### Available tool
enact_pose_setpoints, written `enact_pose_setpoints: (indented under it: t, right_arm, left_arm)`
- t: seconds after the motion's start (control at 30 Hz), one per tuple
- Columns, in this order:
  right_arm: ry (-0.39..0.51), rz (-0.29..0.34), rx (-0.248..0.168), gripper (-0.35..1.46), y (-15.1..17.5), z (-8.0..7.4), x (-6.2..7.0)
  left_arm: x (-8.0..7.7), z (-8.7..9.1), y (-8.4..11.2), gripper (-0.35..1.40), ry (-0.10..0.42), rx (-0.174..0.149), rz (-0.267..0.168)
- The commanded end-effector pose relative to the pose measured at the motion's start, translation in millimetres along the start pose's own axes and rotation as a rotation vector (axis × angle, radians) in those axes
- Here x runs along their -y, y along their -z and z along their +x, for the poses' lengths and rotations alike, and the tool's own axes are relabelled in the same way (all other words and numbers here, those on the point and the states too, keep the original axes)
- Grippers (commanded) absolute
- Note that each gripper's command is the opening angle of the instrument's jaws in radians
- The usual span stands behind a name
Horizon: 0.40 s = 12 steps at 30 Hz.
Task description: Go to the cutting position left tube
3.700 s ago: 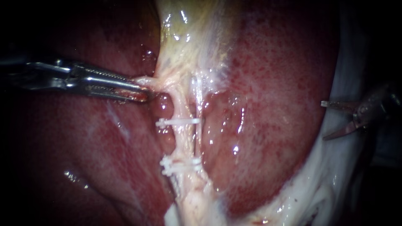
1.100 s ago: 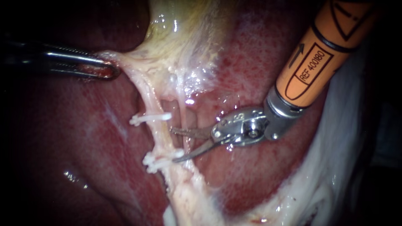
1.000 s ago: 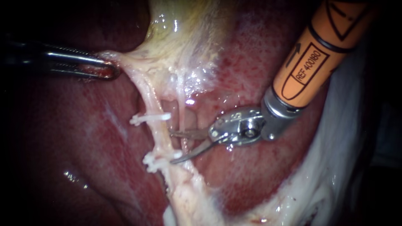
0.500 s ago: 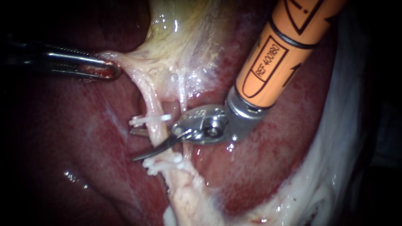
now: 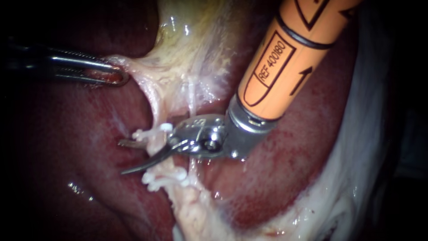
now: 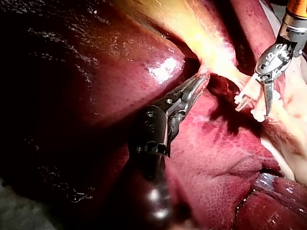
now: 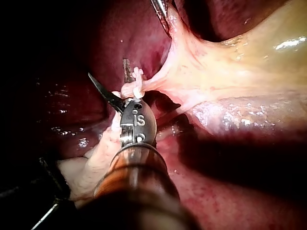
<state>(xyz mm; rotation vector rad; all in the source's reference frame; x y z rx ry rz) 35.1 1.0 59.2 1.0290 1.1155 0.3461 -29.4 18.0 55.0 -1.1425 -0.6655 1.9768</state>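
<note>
The left instrument (image 5: 113, 76) comes in from the left, its end effector clamped on pale tissue (image 5: 133, 67) at the lower end of the yellowish gallbladder (image 5: 191, 40), drawing it sideways over the dark red liver (image 5: 67, 169). From that tissue the left tube (image 5: 156, 109) runs down, taut. It carries an upper clip (image 5: 150, 132) and lower clips (image 5: 162, 178), all white. The right instrument (image 5: 125, 157), on an orange shaft from the upper right, has two thin blades. Its end effector is open and straddles the left tube between the upper clip and the lower clips, one blade behind the tube, the curved one in front. A gap shows between the blades.
</note>
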Motion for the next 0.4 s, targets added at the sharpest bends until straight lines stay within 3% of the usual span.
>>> enact_pose_setpoints:
  t: [0.03,0.4]
  right_arm:
    - [-0.001,0.000,-0.002,1.43,0.1,0.2,0.1]
    - [-0.030,0.001,0.001,1.42,0.4,-0.1,-0.4]
  left_arm:
    - [0.0,0.0,0.0,-0.35,0.000,0.000,0.001]
    - [0.0,0.0,-0.2,-0.35,0.000,0.000,-0.001]
